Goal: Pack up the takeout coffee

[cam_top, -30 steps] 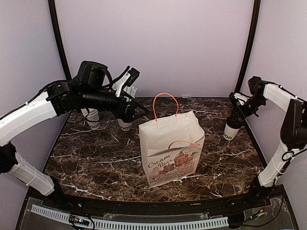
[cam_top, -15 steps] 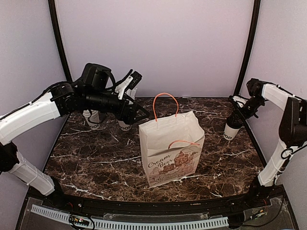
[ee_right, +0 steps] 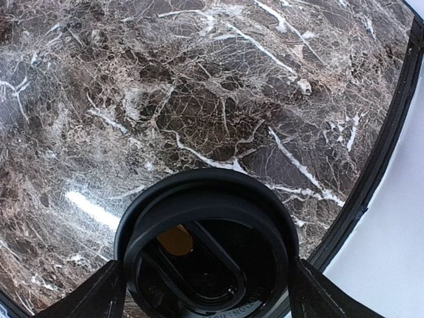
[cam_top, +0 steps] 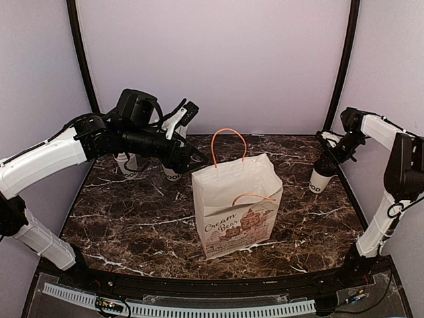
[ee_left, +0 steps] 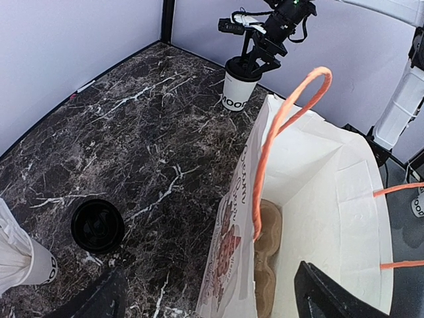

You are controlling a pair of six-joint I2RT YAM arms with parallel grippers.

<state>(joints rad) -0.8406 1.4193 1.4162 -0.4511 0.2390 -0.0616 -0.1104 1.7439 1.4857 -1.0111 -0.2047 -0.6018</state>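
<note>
Dark marble-pattern bench (cam_top: pixel 132 218) with white veins, lavender walls behind, black corner posts. White paper bag (cam_top: pixel 236 211) stands upright mid-bench, mouth open, orange handles (cam_top: pixel 228 142), brown "Cream Bear" print on front. Left wrist view shows a brown cardboard cup carrier (ee_left: pixel 265 255) down inside the bag. Loose black lid (ee_left: pixel 97 226) lies flat on bench at far left, near two white cups (cam_top: pixel 128 165) with dark lettering.

White takeout coffee (cam_top: pixel 320 180), black lid; white bag (cam_top: pixel 236 205), orange handles, possibly brownish print.
</note>
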